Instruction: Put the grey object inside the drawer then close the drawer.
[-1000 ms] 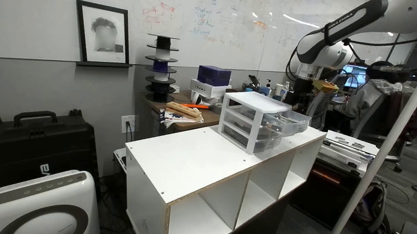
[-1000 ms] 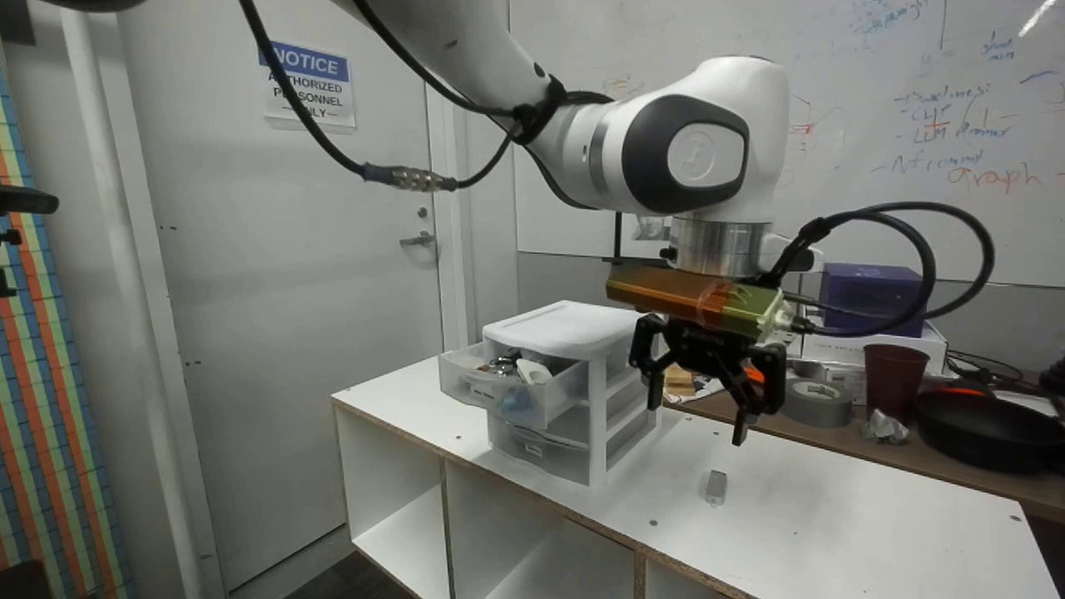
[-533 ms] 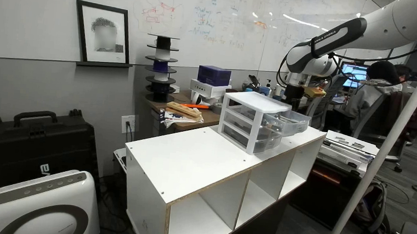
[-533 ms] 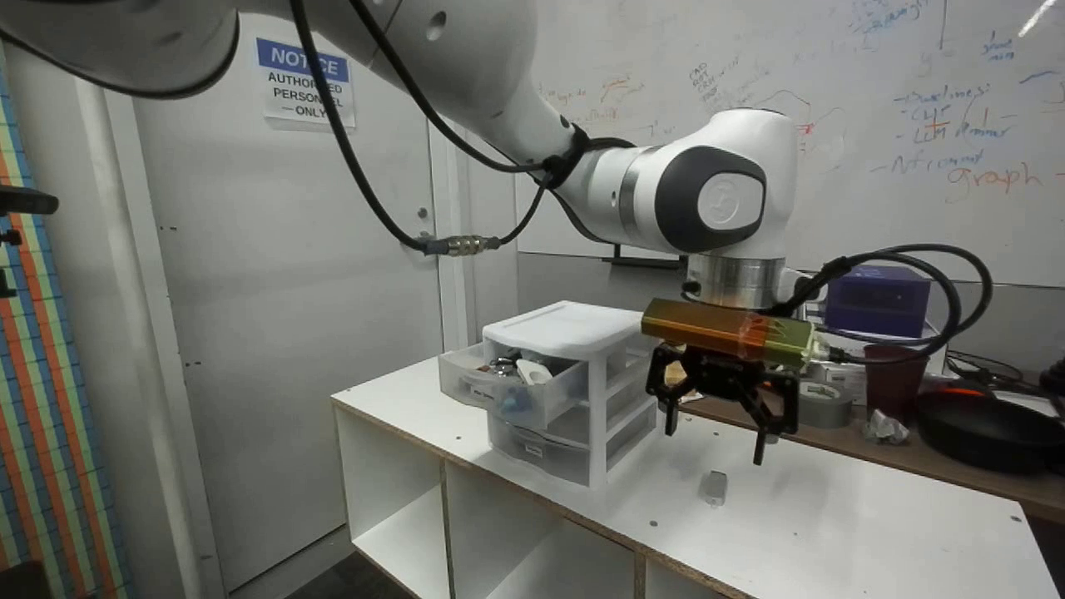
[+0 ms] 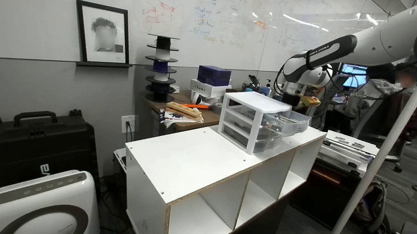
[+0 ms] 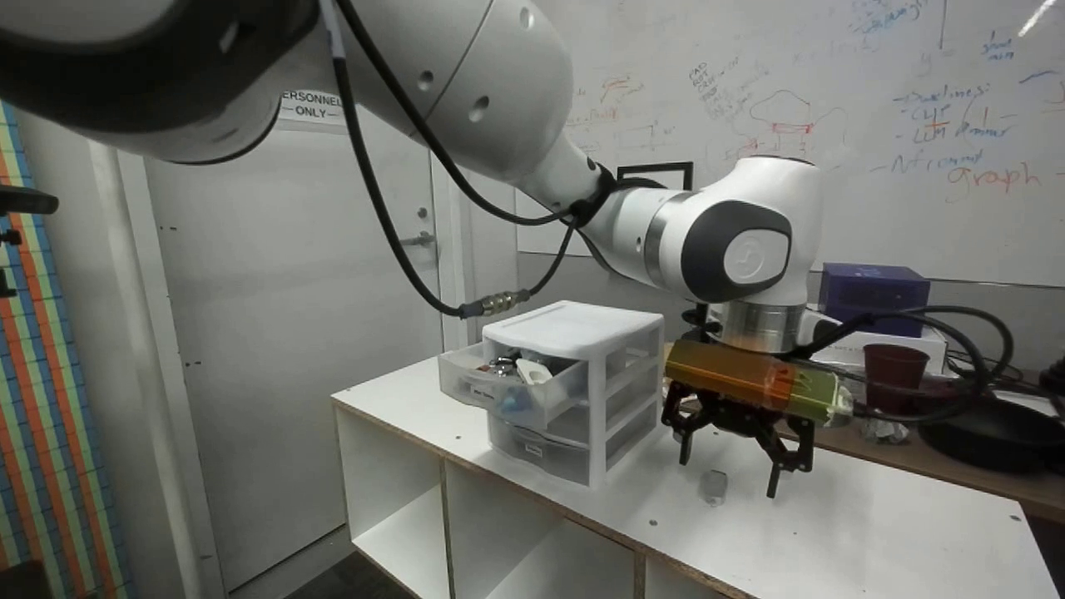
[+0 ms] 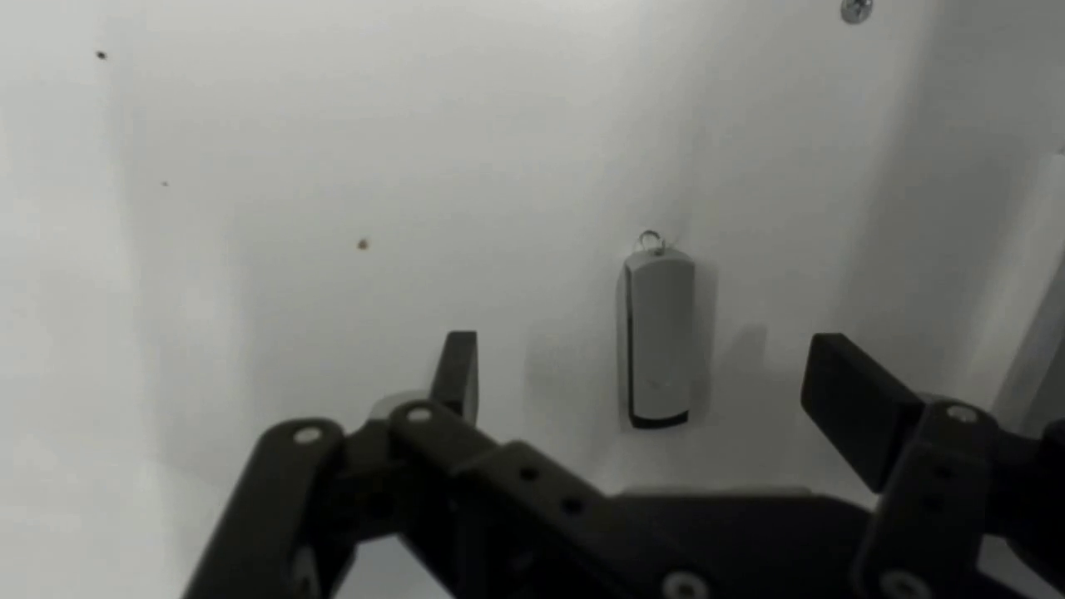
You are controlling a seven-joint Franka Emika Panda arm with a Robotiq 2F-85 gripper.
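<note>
Currently my pincer (image 6: 728, 478) hangs above the worktop (image 6: 849, 541), jaws wide apart, gripping nothing; the grey stick (image 7: 661, 337) lies flat there, between them in the wrist view. Failure modes: the stick looks thin, so closing too high would likely miss it, too low could scrape the worktop. Later, clutter (image 6: 504, 366) in the pulled-out drawer (image 6: 499, 403) might hold it up and jam closing.

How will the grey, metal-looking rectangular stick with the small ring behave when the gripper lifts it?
The grey rectangular stick is probably stiff, judging by its straight edges. Being flat-faced, it seems unlikely to roll. Its smooth-looking surface may slip.
</note>
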